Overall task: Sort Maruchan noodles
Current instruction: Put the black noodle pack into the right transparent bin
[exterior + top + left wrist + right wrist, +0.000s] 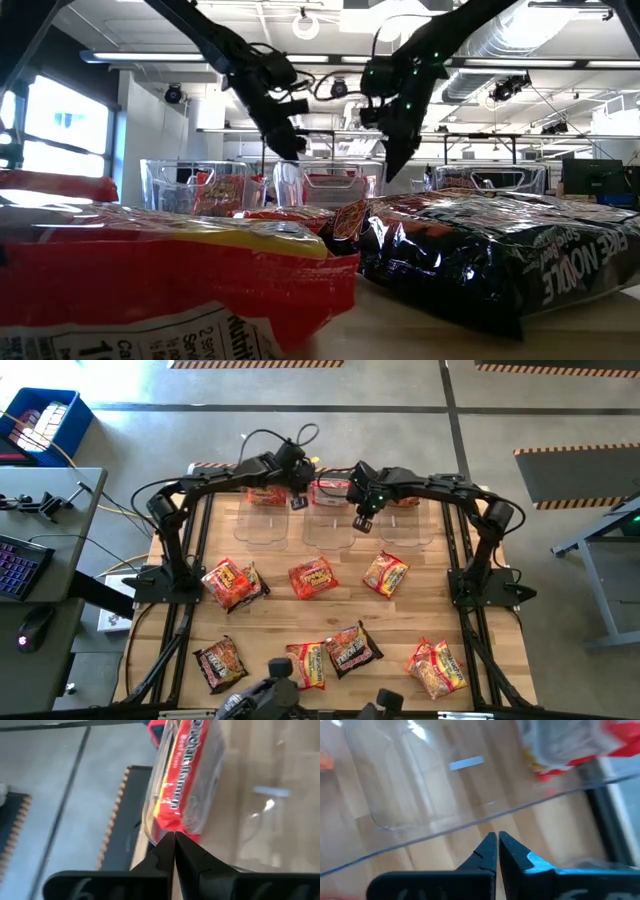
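The left gripper (298, 500) is being held above the far part of the table, over the gap between the left clear plastic bin (262, 525) and the middle clear plastic bin (328, 528), its dark fingers (165, 851) pressed together on nothing. The right gripper (361, 521) is being held over the far right edge of the middle bin, its fingertips (492, 847) likewise brought together and empty. One orange-red crinkly ramen packet (267, 494) is being kept at the far end of the left bin, a red-and-white packet (330, 488) at the far end of the middle bin, and another red packet (404, 501) in the right clear plastic bin (405, 525). The remaining flat noodle packets are being left scattered across the pale wooden table (455, 625): three orange-red ones (313, 577) in a middle row, and along the near edge a dark brown packet (220, 662), a red-and-white one (306, 664), a black-and-red one (352, 648) and an orange-red pair (436, 667) at the right
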